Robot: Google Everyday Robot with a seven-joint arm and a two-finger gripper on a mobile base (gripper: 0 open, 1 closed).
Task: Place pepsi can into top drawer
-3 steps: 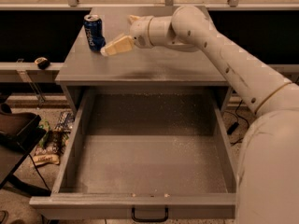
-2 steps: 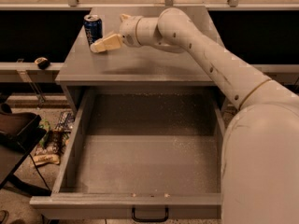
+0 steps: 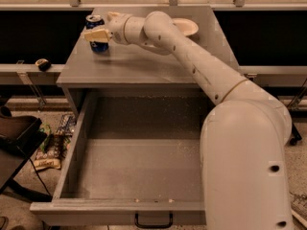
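The blue pepsi can (image 3: 98, 45) stands upright on the grey cabinet top (image 3: 139, 66), at its far left. My gripper (image 3: 96, 34) has reached across to it, and its pale fingers (image 3: 95, 35) lie across the front of the can. The top drawer (image 3: 139, 162) is pulled wide open below, with a speckled grey inside that holds nothing, and a small black handle (image 3: 153, 221) on its front panel. My white arm (image 3: 240, 143) crosses the right side of the view and hides the drawer's right part.
A white bowl (image 3: 188, 28) sits on the cabinet top at the back, behind my arm. A small dark object (image 3: 42, 64) lies on a rail at the left. Snack packets (image 3: 52, 150) lie on the floor at the left, by a dark object on a black stand.
My gripper has moved left across the cabinet top and has reached the pepsi can, with its fingers now over the can's front. The can has stayed where it stood.
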